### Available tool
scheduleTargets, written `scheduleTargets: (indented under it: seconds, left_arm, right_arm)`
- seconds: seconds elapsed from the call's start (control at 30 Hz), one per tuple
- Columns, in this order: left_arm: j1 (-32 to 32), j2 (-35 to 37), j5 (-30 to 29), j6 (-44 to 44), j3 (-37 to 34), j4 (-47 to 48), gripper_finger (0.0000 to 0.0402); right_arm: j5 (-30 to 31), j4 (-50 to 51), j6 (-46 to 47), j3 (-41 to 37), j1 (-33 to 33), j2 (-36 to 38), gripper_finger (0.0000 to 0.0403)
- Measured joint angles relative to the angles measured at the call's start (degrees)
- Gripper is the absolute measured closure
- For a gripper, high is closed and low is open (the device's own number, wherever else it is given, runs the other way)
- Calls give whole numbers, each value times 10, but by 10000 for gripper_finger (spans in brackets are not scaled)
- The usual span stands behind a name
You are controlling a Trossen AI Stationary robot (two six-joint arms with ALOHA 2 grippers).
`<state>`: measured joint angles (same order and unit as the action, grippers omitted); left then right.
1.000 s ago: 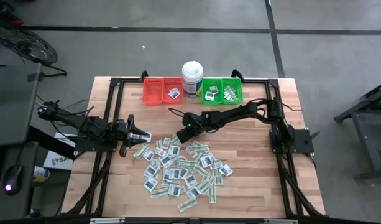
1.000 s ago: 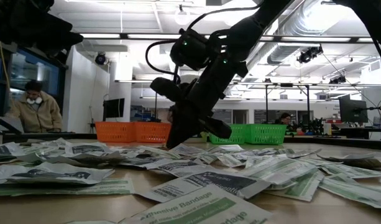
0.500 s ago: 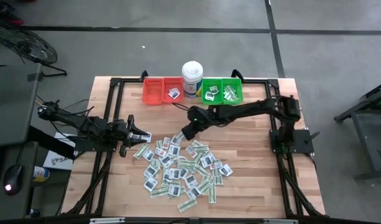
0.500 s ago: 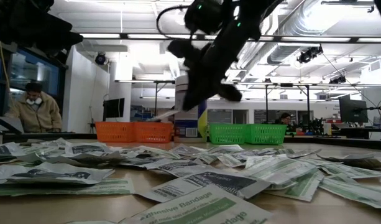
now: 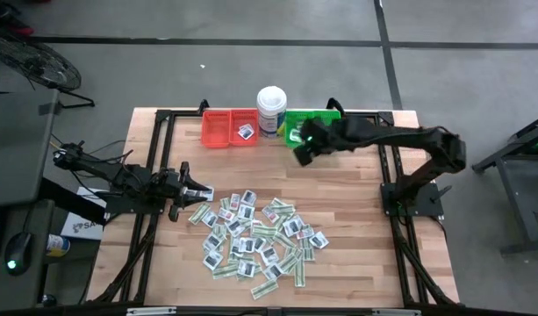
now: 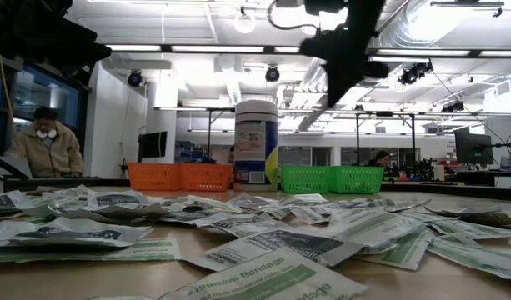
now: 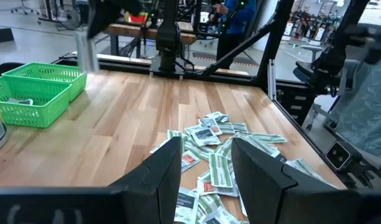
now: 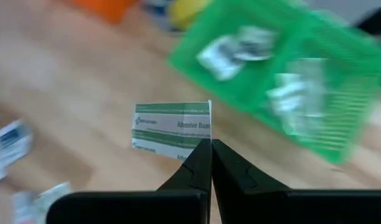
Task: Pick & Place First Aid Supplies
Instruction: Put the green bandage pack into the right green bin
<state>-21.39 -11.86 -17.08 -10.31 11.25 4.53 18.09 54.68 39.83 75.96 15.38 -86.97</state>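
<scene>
Carried away from the pile, a green-and-white bandage strip (image 8: 172,131) now hangs at the near edge of the green bin (image 5: 324,128).

Right hand (image 5: 301,151) has swung from the middle of the desk (image 5: 356,211) to the bin's front, fingers (image 8: 199,163) pinched tight on the strip's edge. Left hand (image 5: 198,193) waits at the pile's left side, fingers (image 7: 168,168) partly apart with nothing between them. Remaining packets (image 5: 255,235) lie scattered mid-desk; a few already sit in the green bin and the red bin (image 5: 230,128), with the white tub (image 5: 271,111) between them.
</scene>
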Motion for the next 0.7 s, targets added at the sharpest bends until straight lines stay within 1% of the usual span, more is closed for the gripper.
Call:
scheduleTargets:
  seconds: [0.1,0.23,0.27,0.43,0.5,0.7]
  left_arm:
    - [0,0,-1,2,0,0,261]
    - [0,0,-4,2,0,0,261]
    - [0,0,-4,2,0,0,261]
    - [0,0,-5,2,0,0,261]
    - [0,0,-5,2,0,0,261]
    - [0,0,-6,1,0,-1,261]
  right_arm:
    - [15,33,-11,0,36,22,403]
    - [11,56,-62,0,95,38,403]
    - [1,56,-88,0,114,39,403]
    - [-90,55,-266,0,209,30,403]
    - [-113,53,-329,0,242,20,403]
    - [-172,15,-462,0,316,-15,403]
